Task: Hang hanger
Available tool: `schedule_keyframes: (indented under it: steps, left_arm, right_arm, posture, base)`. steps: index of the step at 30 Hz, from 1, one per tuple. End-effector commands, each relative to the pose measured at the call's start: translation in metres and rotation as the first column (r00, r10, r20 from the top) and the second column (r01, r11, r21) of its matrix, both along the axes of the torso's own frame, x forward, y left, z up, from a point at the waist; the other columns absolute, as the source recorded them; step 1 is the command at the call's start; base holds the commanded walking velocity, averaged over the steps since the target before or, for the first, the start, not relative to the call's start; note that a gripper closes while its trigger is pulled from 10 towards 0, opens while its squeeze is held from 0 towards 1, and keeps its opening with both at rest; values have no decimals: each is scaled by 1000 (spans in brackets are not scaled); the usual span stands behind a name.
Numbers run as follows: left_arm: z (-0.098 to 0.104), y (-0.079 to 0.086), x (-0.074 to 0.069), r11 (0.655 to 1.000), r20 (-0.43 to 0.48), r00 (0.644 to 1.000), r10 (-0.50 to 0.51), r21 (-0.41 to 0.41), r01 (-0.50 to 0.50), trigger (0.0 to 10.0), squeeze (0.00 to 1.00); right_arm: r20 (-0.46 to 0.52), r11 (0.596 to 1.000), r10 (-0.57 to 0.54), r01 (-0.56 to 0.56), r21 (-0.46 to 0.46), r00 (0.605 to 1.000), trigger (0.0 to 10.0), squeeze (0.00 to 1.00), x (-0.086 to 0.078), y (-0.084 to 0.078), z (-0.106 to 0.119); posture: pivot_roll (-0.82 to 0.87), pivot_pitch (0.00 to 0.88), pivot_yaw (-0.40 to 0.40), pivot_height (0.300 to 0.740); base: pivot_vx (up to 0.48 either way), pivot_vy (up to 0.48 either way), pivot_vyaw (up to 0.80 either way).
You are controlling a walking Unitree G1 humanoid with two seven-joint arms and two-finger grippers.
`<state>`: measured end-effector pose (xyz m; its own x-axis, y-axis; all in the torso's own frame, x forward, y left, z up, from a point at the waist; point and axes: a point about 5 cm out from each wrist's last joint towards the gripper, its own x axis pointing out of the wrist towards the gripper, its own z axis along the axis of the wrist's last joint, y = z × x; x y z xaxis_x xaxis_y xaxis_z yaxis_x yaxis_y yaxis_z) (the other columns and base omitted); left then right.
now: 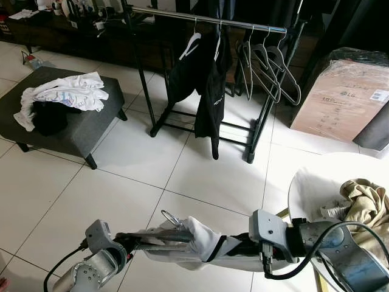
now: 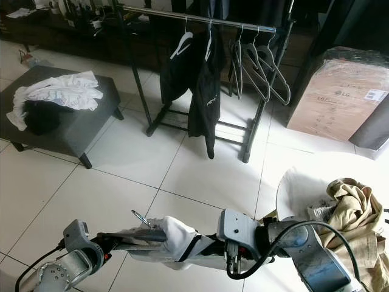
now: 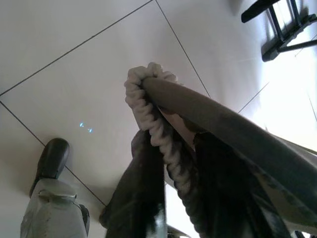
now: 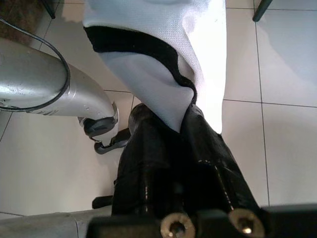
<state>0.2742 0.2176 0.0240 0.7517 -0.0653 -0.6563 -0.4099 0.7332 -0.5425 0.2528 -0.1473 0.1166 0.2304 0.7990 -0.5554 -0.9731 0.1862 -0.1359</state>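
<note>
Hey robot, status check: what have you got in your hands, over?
Both grippers, left and right, shut on white shirt with hanger hook poking out. Rack ahead across the floor, part full.

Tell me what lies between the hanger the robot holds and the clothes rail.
In the left eye view, only bare white tiled floor separates the held hanger, dressed in a white garment, from the clothes rail.

A grey ottoman [image 1: 79,131] sits at ten o'clock, white clothes [image 1: 64,94] piled on it over a dark garment [image 1: 48,117]. At two o'clock stands a wrapped cardboard box [image 1: 343,97] — near a round white table [image 1: 316,182] at four o'clock bearing beige cloth [image 1: 368,204].
</note>
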Motion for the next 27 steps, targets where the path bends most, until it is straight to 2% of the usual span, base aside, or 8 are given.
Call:
schedule_keyframes:
  steps: [1,16,24,27]
  left_arm:
    - [-3,9,-7,999,-7,999,36,30,-35,0,0]
    - [1,10,-6,999,31,999,37,25,-38,0,0]
    - [0,10,-10,995,25,999,-47,93,44,0,0]
    - [4,7,-9,990,61,994,-96,108,89,0,0]
  right_arm:
    - [14,1000,12,-13,25,1000,0,0,0,1,4]
    - [7,999,-3,3,35,1000,0,0,2,0,2]
    - [-7,999,-25,25,26,1000,0,0,3,-3,-4]
    - [-13,999,-22,23,27,1000,0,0,3,-3,-5]
  posture:
    - [-73,218,-25,740]
    - [-73,215,-27,740]
    - [-69,215,-26,740]
    - [-66,214,-26,740]
  base:
    - [0,0,0]
    - [0,0,0]
    - [0,0,0]
    - [0,0,0]
